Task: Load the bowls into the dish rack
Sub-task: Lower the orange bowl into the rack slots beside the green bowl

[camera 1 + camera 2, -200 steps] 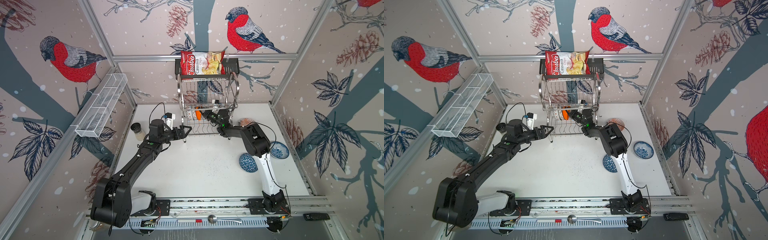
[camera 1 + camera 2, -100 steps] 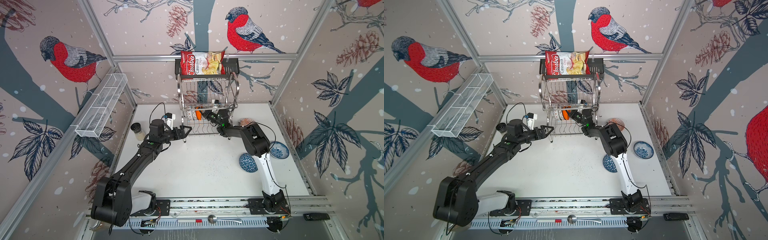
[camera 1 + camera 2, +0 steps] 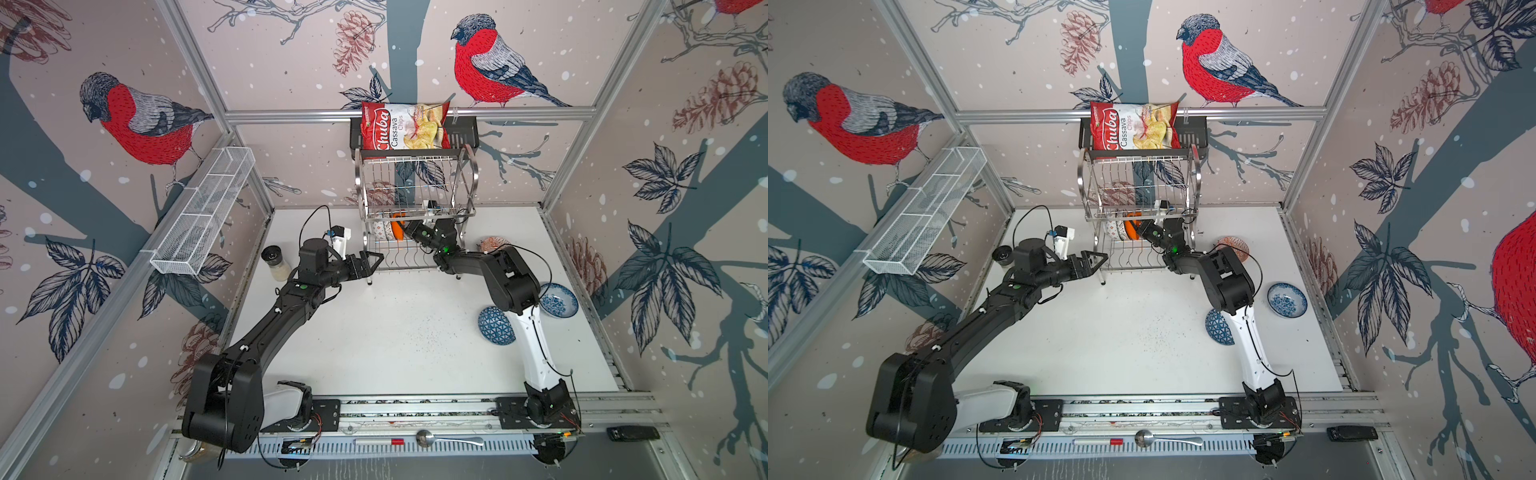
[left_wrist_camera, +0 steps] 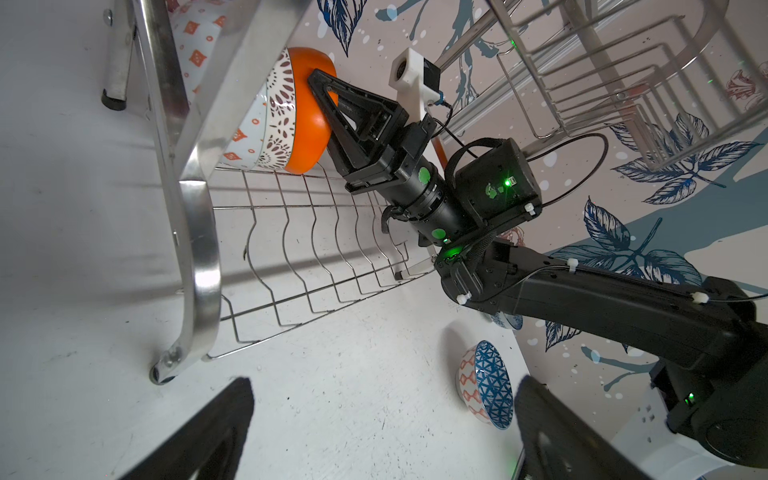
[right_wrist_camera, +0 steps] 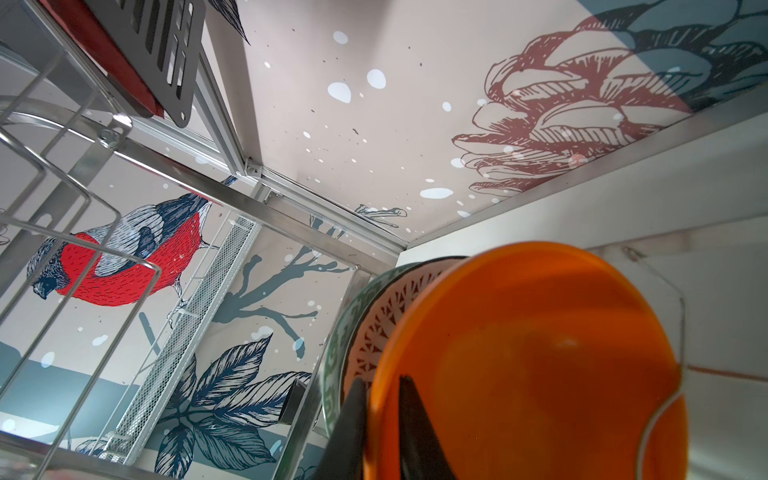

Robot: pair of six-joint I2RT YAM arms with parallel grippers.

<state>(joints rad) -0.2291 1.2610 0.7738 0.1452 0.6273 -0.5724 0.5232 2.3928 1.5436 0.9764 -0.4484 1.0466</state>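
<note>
**Top views.** The dish rack stands at the middle of the surface's far edge. The right pincer reaches under the upper shelf to the orange bowl, which stands on edge at the left end of the lower shelf. Raising the wrist here would likely strike the upper shelf.

The left pincer is empty, with its jaws wide apart, just beside the rack's front-left leg. A forward move could push the leg and shift the rack.

Toward the right edge, the triangle-pattern bowl lies close by the right arm. The blue-floral bowl sits beyond it. A wide sweep on retreat could knock either one.

**Left wrist view.** The right pincer is opening around the rim of the orange bowl. That bowl leans against a petal-pattern bowl. Whether its lower rim sits between the shelf wires is hidden. If it does not, release may let it roll or topple.

**Right wrist view.** The fingers straddle the rim of the orange bowl. A skewed withdrawal could drag the bowl out or jar its neighbours.
</note>
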